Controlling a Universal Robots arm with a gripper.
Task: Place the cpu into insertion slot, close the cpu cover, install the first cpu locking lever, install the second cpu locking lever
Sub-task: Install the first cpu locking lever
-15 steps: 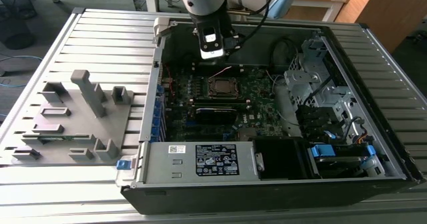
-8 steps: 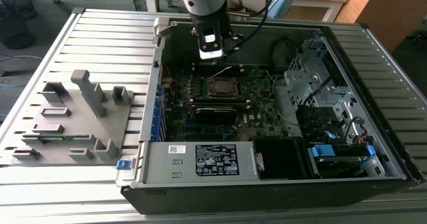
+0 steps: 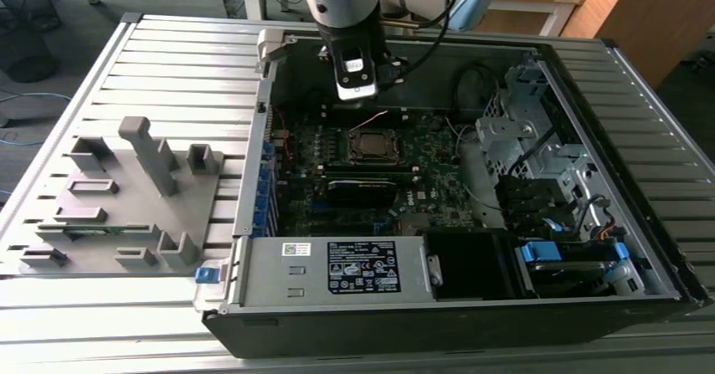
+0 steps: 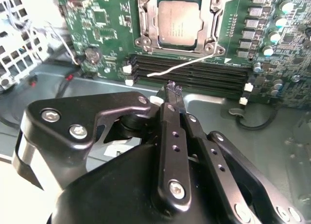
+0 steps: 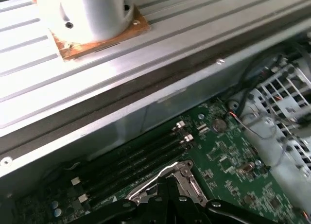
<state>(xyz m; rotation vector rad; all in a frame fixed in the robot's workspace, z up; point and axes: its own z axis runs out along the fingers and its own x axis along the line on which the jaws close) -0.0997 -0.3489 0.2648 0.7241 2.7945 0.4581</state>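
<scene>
The cpu [image 4: 180, 22] lies with its silver-grey top up in the insertion slot [image 3: 352, 146] on the green motherboard. The cpu cover [image 4: 151, 20], a silver frame, lies flat around it. A thin wire locking lever [image 4: 184, 63] stands free, slanting from the socket's corner out over the memory slots; it also shows in the exterior view as the lever [image 3: 370, 120]. My gripper [image 4: 171, 87] is shut with nothing in it, its tip just short of the lever's free end. In the exterior view the gripper [image 3: 355, 96] hangs above the socket's far side, and the first wrist view has the gripper [image 5: 167, 185] over the socket's edge.
Black memory slots [image 4: 194, 71] run between gripper and socket. A long black card [image 3: 360, 192] and the white-labelled power supply box [image 3: 335, 267] lie nearer the front. Drive cages and cables [image 3: 525, 140] fill the exterior view's right. A grey fixture tray [image 3: 123, 198] stands outside the case.
</scene>
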